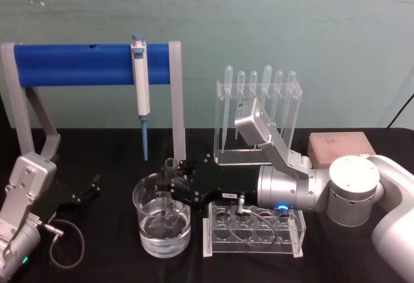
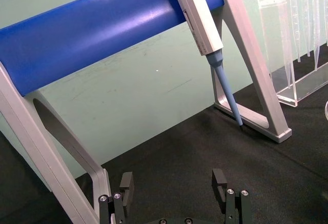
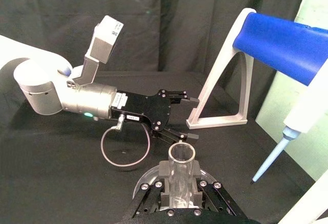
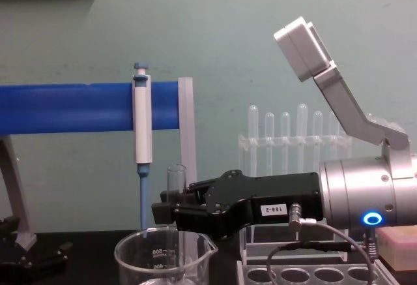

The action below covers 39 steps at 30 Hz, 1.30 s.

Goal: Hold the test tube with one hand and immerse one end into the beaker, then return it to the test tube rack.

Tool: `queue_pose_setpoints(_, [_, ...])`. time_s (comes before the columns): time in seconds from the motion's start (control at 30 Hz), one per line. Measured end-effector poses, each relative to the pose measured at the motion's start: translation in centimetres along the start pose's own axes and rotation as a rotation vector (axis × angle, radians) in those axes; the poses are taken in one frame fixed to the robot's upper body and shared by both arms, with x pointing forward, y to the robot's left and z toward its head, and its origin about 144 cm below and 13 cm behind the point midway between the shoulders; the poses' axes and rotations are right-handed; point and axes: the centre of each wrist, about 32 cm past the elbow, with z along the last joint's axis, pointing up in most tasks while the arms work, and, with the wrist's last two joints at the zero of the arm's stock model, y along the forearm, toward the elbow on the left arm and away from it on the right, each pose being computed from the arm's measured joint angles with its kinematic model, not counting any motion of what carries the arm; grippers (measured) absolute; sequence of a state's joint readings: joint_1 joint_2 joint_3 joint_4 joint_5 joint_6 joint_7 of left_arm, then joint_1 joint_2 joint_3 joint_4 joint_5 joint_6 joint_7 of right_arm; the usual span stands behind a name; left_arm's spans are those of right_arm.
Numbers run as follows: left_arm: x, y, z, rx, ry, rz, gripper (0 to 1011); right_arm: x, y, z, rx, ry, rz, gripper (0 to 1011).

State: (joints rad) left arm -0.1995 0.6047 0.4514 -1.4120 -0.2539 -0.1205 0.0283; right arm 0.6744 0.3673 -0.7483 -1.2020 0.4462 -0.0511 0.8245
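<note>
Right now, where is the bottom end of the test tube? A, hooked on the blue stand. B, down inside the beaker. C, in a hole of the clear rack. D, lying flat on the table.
B: the right pincer grips the test tube upright, its lower end down inside the beaker. The left pincer sits open, off to the left.

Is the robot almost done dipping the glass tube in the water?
About halfway. Done: the test tube is clamped upright in the right gripper's jaws. In hand: its lower end is down inside the beaker, seemingly in the water. Left: lift it out and stand it in the test tube rack, whose holes look empty. The left gripper rests open at the table's left side.
</note>
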Motion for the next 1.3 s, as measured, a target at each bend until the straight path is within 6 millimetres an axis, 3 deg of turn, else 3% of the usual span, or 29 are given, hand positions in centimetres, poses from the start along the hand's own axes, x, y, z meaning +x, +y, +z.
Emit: queue_pose_setpoints(1.3, [0.00,0.00,0.00,0.000,0.000,0.000,1000,0.00,0.00,0.00,0.000,0.000,0.000,225])
